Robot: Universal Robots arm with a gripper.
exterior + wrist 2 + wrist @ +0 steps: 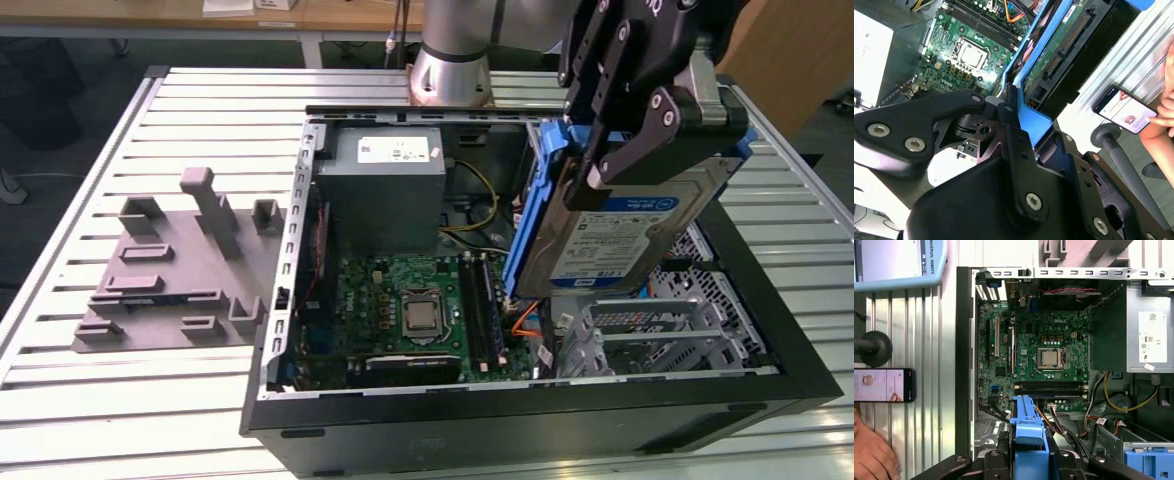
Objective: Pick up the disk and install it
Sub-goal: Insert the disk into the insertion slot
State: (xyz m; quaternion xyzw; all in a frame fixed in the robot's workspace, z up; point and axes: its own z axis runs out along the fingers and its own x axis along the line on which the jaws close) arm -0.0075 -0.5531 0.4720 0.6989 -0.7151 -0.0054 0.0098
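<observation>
The disk (625, 235), a silver drive with a white-and-blue label in a blue carrier frame, hangs tilted above the open computer case (534, 415) towards the exterior view's right. My gripper (638, 150) is shut on its upper end. In the second wrist view the disk (1064, 47) shows its circuit-board underside and blue frame, running away from the gripper (1015, 127). In the first wrist view the blue carrier edge of the disk (1028, 432) sticks out between the gripper (1029, 460) fingers, over the cables beside the motherboard (1039, 355).
Inside the case sit a grey power supply box (384, 190), the motherboard (414, 310) and a metal drive cage (667, 330). A grey moulded fixture (174, 270) lies on the slatted table at the exterior view's left. A hand (871, 455) holds a phone (884, 385) beside the case.
</observation>
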